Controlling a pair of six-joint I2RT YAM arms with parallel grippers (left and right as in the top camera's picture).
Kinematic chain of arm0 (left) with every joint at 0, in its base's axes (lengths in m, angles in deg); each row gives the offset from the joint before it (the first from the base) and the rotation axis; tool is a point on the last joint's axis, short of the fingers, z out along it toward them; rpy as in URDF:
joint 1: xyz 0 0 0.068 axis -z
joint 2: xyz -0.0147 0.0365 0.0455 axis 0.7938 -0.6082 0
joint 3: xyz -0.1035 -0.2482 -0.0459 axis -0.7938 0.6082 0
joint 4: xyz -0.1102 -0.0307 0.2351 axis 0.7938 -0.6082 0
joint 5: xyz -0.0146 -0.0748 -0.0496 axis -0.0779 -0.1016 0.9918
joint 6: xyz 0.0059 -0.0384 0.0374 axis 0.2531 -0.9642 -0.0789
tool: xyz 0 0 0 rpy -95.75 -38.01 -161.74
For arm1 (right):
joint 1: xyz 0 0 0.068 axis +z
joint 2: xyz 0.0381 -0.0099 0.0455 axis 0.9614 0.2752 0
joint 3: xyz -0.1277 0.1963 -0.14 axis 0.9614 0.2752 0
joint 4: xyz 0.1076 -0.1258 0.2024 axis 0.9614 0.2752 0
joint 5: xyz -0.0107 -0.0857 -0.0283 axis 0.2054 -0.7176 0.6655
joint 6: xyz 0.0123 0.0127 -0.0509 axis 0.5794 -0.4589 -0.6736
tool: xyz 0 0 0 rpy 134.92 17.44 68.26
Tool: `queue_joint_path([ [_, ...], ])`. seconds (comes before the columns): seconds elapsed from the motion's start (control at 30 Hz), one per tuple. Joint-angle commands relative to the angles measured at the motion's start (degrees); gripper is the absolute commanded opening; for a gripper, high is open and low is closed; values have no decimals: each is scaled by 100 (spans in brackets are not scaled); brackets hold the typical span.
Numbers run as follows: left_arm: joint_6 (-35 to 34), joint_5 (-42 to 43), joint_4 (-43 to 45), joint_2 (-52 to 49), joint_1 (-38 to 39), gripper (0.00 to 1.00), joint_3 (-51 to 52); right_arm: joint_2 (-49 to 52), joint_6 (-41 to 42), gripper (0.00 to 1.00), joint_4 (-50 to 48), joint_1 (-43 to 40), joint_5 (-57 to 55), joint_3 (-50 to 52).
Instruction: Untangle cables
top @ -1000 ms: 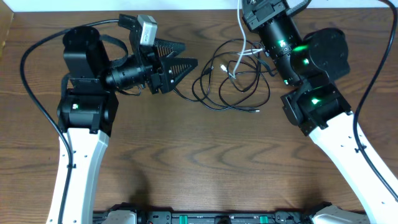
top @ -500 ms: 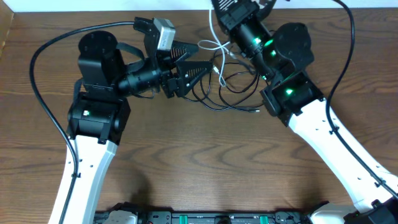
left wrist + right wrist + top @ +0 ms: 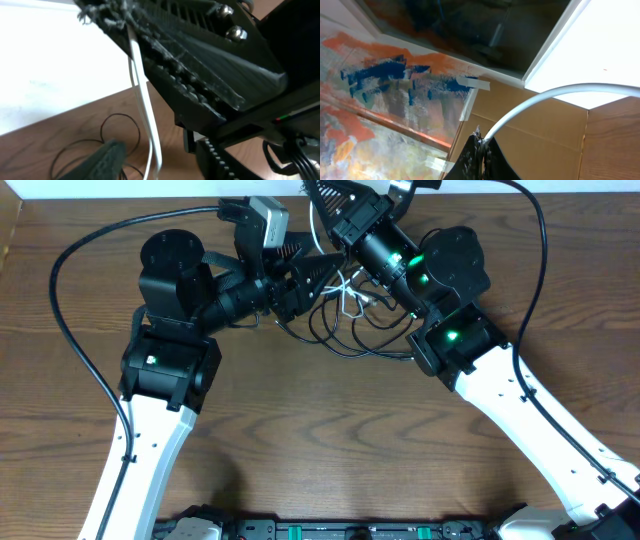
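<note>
The right claw (image 3: 479,137) is clenched on the white cable (image 3: 145,100), which leaves its fingertips and hangs down below it in a loose curve. Compared with a second ago, this claw has swung across and down toward the left claw, carrying the white cable with it. The left claw (image 3: 318,272), which was already near the middle with its jaws wider, has shifted slightly and sits just beneath the right claw, and its jaws have narrowed. They are part-way apart and not yet clamped on anything, and the hanging white cable seems to run down through the gap between them. The black cables (image 3: 345,340) lie in loops on the worktop below and just beyond both claws, with the lower end of the white cable hanging free above them. For the task, this looks like a handover or a two-point hold in the making. With both claws gripping the white cable, it could be drawn farther from the black loops.
</note>
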Motion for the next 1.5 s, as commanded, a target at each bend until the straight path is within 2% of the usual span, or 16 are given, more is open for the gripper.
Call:
queue_joint_path([
  [0.0,0,-72,83,-33,20,45,-35,-74,81,1,-20,63,179,-31],
  [0.2,2,-76,146,-33,20,25,-35,-74,81,1,-13,63,352,-31],
  [0.3,2,-76,144,-33,20,8,-35,-74,79,1,-11,63,354,-31],
  [0.43,-2,-79,144,-33,13,7,-35,-74,24,1,181,-33,299,-31],
  [0.57,-511,-492,98,-28,15,7,-35,-74,-455,2,654,-330,116,-33],
  [0.67,-562,-531,101,24,15,7,-35,-74,-826,2,1156,-658,96,-31],
  [0.83,-684,-1051,101,210,15,8,-98,-74,-1073,8,1847,-1169,258,-31],
  [0.93,-688,-1191,103,310,15,8,-310,-74,-1331,8,2096,-1427,313,-31],
  [0.97,-688,-1191,101,332,15,8,-409,-74,-1381,1,2203,-1515,315,-31],
  [1.1,-688,-1228,103,369,15,7,-863,-74,-1381,2,2494,-1777,487,-31],
  [1.17,-688,-1239,133,372,15,7,-1040,-74,-1384,16,2649,-1864,544,-31],
  [1.2,-691,-1303,201,372,15,7,-1202,-74,-1392,32,2905,-1937,544,-31],
  [1.23,-706,-1392,229,369,15,7,-1307,-74,-1464,37,3062,-1971,540,-31],
  [1.3,-815,-1622,334,367,15,7,-1488,-74,-1725,44,3344,-2028,538,-31],
  [1.47,-837,-2063,509,343,15,8,-2028,-74,-2269,54,3827,-2076,542,-31],
])
